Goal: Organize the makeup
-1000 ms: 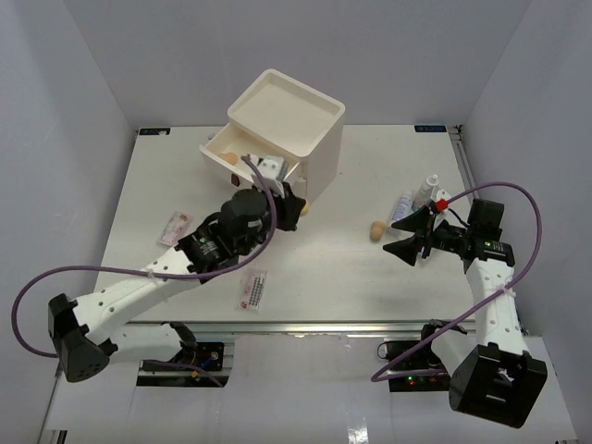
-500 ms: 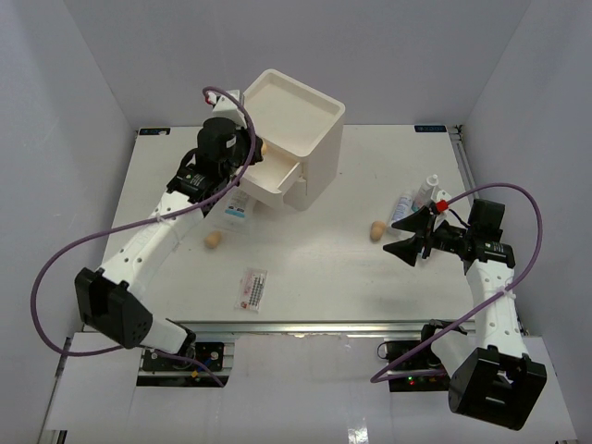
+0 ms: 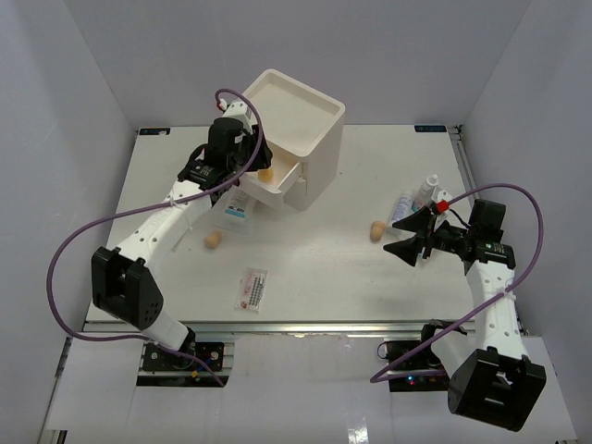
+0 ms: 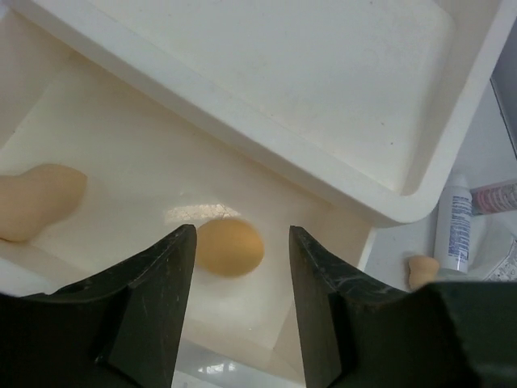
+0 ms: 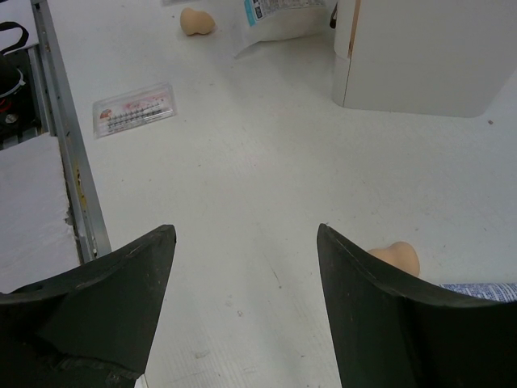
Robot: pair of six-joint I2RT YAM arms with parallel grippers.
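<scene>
White matte table point(image 3: 370, 287), plain grey walls point(image 3: 92, 74); over on the left a loose sponge point(image 3: 213, 240), tan and squishy-looking, lies on its side, closest to the left arm point(image 3: 166, 217). The left claw point(image 4: 241, 234) hangs jaws apart and empty above the glossy cream box's point(image 3: 319, 171) open drawer point(image 4: 145, 162), drawer sponge point(image 4: 230, 246) sitting right underneath. The right claw point(image 5: 242, 234) is spread wide, empty too, with the right sponge point(image 5: 393, 257) just beside one finger.

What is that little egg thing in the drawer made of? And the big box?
The egg thing looks like soft foam sponge: dull tan, rounded, with no shine. The big box looks like hard cream plastic: smooth flat walls, and a shiny glare spot on its drawer floor. That is a guess from looks alone.
</scene>
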